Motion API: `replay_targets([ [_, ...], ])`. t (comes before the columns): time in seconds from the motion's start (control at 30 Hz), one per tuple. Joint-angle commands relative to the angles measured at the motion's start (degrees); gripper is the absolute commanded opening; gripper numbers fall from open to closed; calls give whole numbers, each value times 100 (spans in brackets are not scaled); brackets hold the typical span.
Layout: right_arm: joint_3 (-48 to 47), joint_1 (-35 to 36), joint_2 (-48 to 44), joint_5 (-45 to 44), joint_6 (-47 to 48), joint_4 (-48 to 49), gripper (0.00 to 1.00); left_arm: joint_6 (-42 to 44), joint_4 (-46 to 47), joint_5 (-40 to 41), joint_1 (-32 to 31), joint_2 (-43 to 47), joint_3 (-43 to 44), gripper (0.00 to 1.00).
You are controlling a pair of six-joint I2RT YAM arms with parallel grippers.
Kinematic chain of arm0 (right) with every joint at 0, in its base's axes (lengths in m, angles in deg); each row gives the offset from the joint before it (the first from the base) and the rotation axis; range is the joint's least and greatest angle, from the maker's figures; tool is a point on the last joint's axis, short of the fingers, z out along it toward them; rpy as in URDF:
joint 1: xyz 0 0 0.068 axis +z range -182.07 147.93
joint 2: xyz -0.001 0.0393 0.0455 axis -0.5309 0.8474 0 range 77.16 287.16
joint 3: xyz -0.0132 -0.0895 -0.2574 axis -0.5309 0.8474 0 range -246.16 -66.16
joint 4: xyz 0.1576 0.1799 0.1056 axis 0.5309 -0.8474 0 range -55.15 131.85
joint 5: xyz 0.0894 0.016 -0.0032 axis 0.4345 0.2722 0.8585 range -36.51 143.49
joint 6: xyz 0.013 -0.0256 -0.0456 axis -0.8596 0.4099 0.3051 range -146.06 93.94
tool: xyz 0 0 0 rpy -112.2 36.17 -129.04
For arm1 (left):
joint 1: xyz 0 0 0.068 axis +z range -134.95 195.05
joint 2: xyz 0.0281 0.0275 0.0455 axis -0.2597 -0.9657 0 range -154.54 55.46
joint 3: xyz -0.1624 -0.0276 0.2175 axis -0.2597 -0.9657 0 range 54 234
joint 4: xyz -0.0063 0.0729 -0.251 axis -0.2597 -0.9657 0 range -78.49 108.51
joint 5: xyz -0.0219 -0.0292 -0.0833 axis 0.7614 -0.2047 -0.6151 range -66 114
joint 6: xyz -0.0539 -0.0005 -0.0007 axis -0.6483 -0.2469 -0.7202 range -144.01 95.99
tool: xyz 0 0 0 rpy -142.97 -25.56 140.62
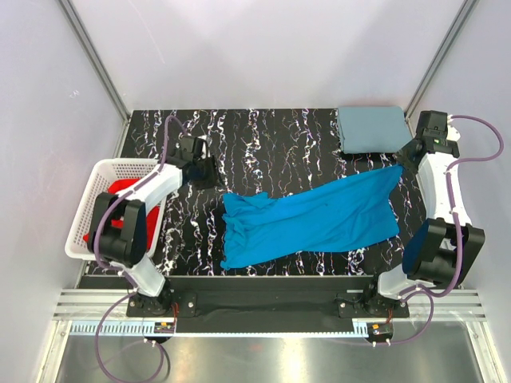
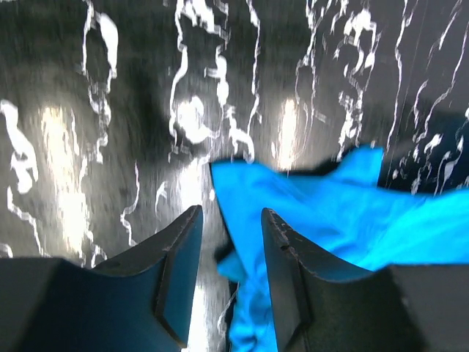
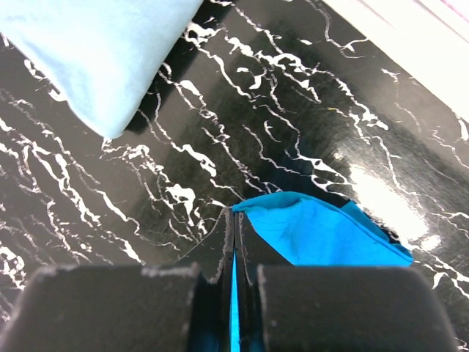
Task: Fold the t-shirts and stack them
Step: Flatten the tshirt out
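Note:
A bright blue t-shirt [image 1: 315,215] lies stretched across the middle of the black marbled table [image 1: 263,136]. My right gripper [image 1: 406,155] is shut on the shirt's far right corner [image 3: 315,231], with blue cloth pinched between the fingers [image 3: 253,249]. My left gripper [image 1: 204,171] is open and empty, hovering just left of and above the shirt's left end [image 2: 315,213]. A folded grey-blue t-shirt [image 1: 370,128] lies at the back right; it also shows in the right wrist view [image 3: 102,51]. Red t-shirts [image 1: 120,195] lie in the white basket [image 1: 124,165].
The white lattice basket stands at the table's left edge, partly under my left arm. White walls and metal frame posts [image 1: 96,56] close in the back and sides. A black rail [image 1: 271,299] runs along the near edge.

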State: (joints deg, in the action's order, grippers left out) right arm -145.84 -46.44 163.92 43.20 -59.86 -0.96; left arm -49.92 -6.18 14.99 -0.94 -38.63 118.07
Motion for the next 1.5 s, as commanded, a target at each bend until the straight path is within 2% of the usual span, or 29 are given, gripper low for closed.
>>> replay_targets([
  [0.0,-48,-22,-116,114,67,264,0,-10,288,-275,-27,-356,149,42],
  [0.43,-13,-31,-124,141,40,290,0,112,307,-74,-115,-1252,281,37],
  [0.67,-4,-31,-133,141,32,282,0,209,245,49,-203,-1437,343,35],
  [0.9,14,-31,-177,149,32,299,0,385,-177,585,-369,-1604,606,27],
  [1.03,58,-22,-186,193,32,308,0,473,-159,453,-484,-1754,642,17],
  [1.1,14,-22,-195,193,49,282,0,491,-211,497,-502,-1763,624,6],
  [1.13,5,-31,-195,228,40,264,0,517,-247,506,-502,-1719,650,0],
  [1.2,-56,-31,-230,307,-12,212,0,543,-387,602,-502,-1570,694,0],
  [1.3,-379,-22,-309,614,-118,2,0,596,-632,795,-476,-903,1018,0],
  [1.33,-538,-22,-335,754,-161,-95,0,709,-712,866,-475,-440,1176,0],
  [1.47,-1522,-22,-685,958,-363,-518,0,1052,-1107,1191,-475,600,2765,0],
])
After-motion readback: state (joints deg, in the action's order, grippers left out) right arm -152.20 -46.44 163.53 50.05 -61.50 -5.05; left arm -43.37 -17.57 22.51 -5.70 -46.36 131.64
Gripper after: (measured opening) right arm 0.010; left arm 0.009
